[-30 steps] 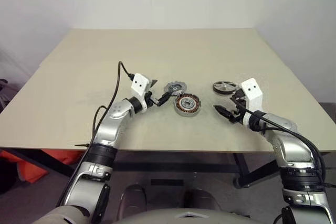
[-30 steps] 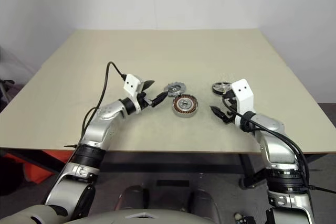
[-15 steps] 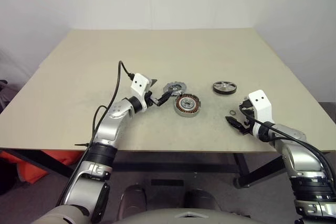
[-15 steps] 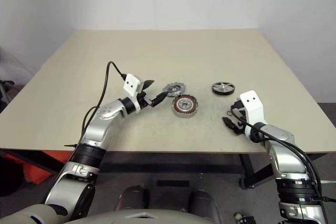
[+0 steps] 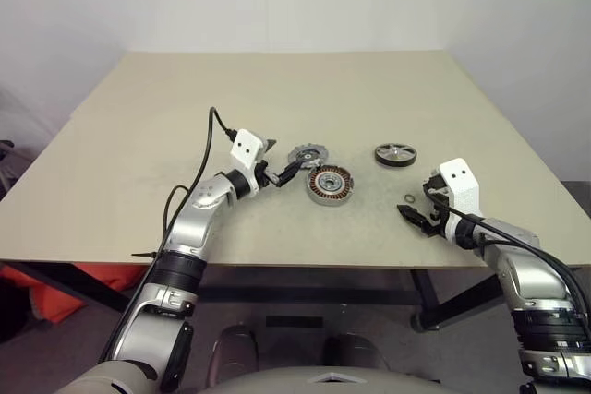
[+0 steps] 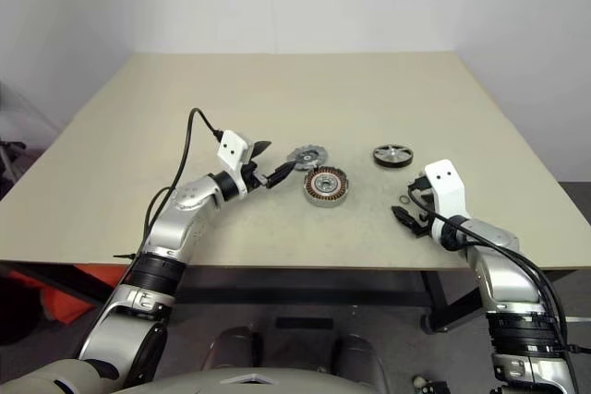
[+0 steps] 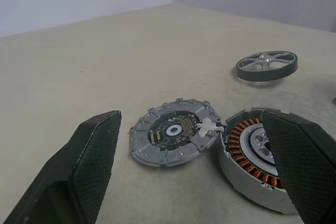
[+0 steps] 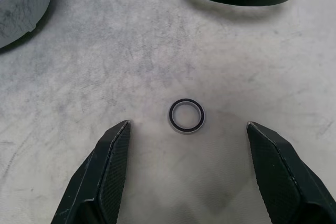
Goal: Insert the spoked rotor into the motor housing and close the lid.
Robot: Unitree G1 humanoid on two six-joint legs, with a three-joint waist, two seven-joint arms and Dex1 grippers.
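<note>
On a beige table (image 5: 138, 154), we see the motor housing (image 5: 330, 184) near the middle, copper windings up. The lid lies flat, touching its far-left edge. The spoked rotor sits well apart to the right. Our left gripper (image 5: 278, 161) spreads empty beside the lid; our right gripper (image 8: 186, 145) spreads empty before a small ring (image 8: 186, 115).
</note>
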